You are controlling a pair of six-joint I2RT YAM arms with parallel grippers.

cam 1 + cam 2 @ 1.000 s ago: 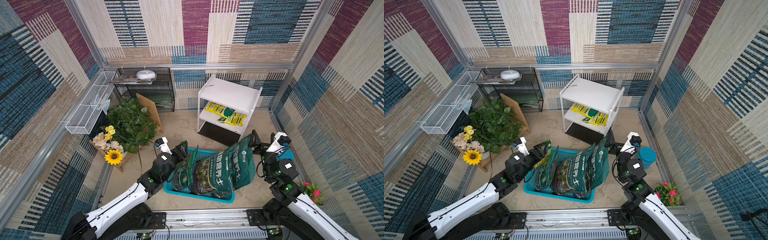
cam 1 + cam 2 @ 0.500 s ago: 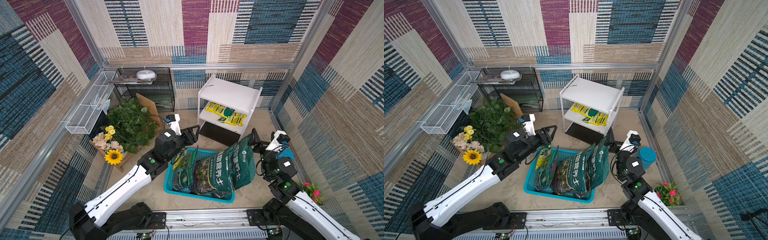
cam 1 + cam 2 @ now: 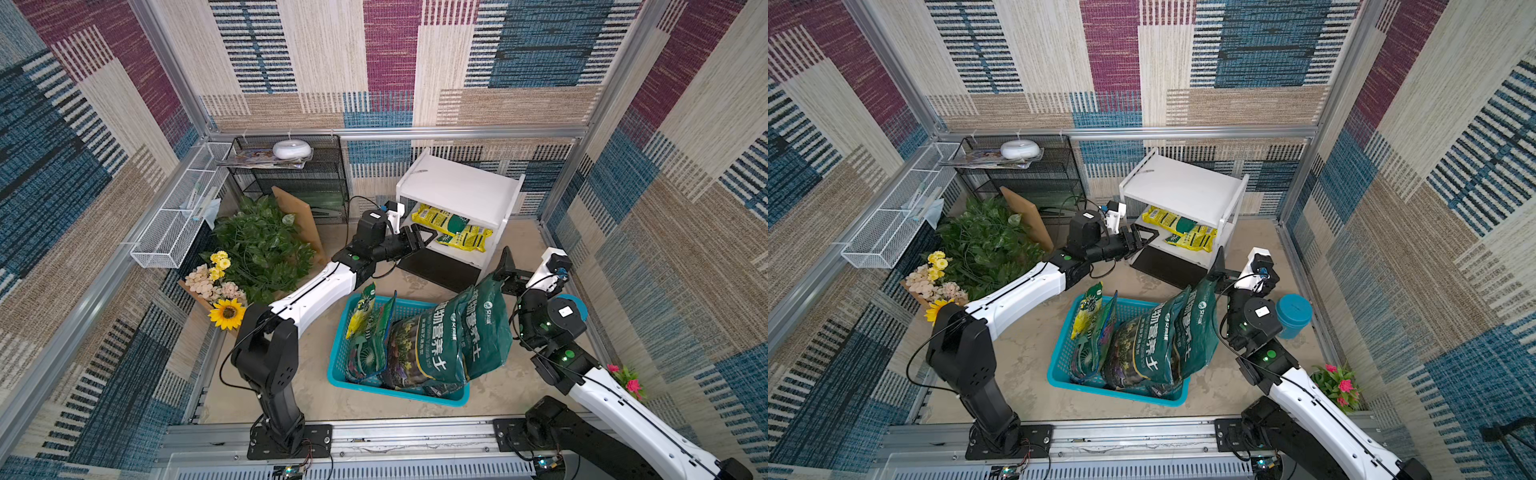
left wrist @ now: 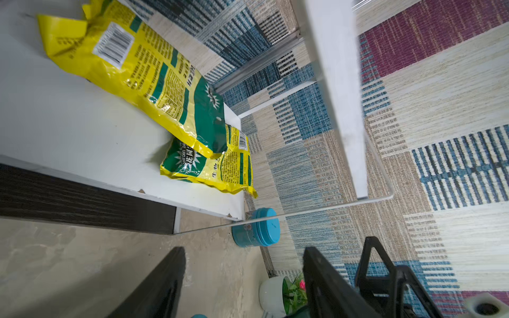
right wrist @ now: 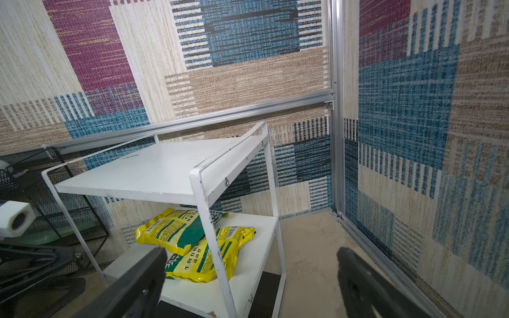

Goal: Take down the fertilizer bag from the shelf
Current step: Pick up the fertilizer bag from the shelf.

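Now that I have swung my left gripper [image 3: 424, 239] from the basket [image 3: 374, 386] to frame centre, jaws parted and empty, the fertilizer bag [image 3: 436, 216] lies just ahead on the lower board of the shelf [image 3: 457, 187].

Teal plastic basket [image 3: 337, 357] sits mid-floor on sandy floor [image 3: 311, 374], stuffed with upright bags. 2 large dark green bags [image 3: 457, 332] lean out over 1 end, and a smaller yellow-green packet [image 3: 362, 309] stands at the other end. Black wire-mesh rack [image 3: 299, 183] stands against the back wall, with a white round gadget [image 3: 291, 148] on top, resting on magazines [image 3: 249, 157]. Long white wire basket [image 3: 174, 224] is on the side-wall rail. Leafy green plant [image 3: 262, 241] is below it, and a wooden board [image 3: 297, 220] leans behind, touching the leaves. 1 sunflower [image 3: 227, 313] and pale blooms [image 3: 208, 282] are in front. Teal lidded jar [image 3: 1293, 316] is by the opposite wall. Pink-flowered plant [image 3: 1339, 386] is near it, in a white pot [image 4: 271, 296].
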